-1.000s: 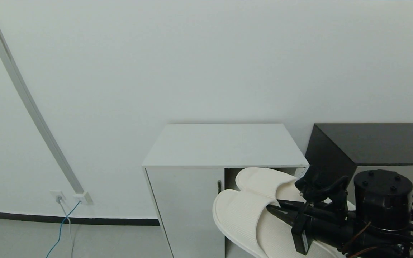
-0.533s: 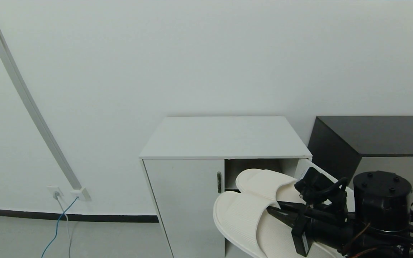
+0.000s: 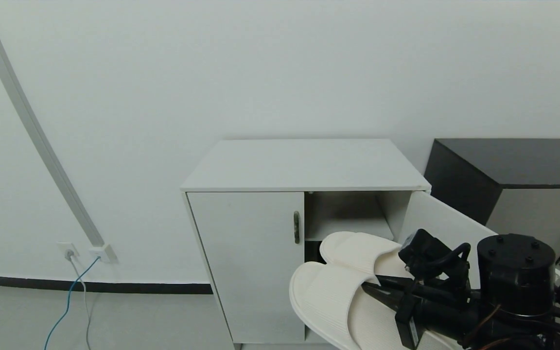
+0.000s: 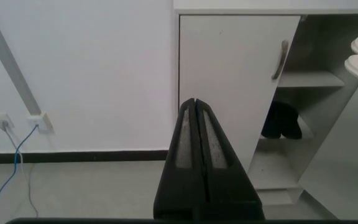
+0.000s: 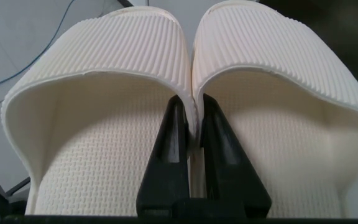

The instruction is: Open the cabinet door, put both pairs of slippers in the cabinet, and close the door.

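Observation:
The white cabinet (image 3: 304, 165) stands against the wall, its left door (image 3: 246, 257) shut and its right door (image 3: 438, 218) swung open. In front of the opening, my right gripper (image 3: 365, 283) is shut on a pair of cream slippers (image 3: 328, 296), pinching their two inner edges together (image 5: 190, 106). The slippers' toes point toward the cabinet. A dark pair of slippers (image 4: 281, 121) sits on the lower shelf inside. My left gripper (image 4: 195, 102) is shut with nothing in it, low and facing the shut door (image 4: 229, 74).
A black cabinet (image 3: 513, 160) stands close on the right of the open door. At the left, a wall socket (image 3: 68, 253) has cables hanging to the floor, and a slanted conduit (image 3: 32, 131) runs up the wall.
The whole head view has shifted: the cabinet now sits higher in the picture and more of its open inside shows. The right gripper still holds the cream slippers the same way.

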You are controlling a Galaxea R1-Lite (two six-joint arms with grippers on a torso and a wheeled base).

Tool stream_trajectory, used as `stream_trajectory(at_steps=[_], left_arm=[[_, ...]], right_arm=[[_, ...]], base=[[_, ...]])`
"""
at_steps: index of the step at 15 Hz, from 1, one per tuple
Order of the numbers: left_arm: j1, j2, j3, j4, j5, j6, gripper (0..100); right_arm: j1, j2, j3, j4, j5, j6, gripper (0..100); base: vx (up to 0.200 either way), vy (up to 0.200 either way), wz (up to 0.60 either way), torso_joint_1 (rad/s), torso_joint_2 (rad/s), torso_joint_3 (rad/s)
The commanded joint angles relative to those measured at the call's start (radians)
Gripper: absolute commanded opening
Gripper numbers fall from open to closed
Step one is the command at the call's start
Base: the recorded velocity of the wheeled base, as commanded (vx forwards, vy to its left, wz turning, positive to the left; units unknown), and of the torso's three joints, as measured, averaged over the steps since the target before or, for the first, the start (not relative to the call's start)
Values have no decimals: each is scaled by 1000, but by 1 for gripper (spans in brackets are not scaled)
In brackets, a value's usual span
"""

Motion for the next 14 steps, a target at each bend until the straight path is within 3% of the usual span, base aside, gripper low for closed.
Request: stream_trajectory(at_steps=[1,14], left_arm=[[0,1,0,0,0,0,0],[0,1,0,0,-3,4,0]], right_arm=[[0,7,0,0,0,-2,0],[12,24,12,-33,0,-2,0]], base=[[0,0,0,-203,535,315],[0,0,0,-163,494,328]])
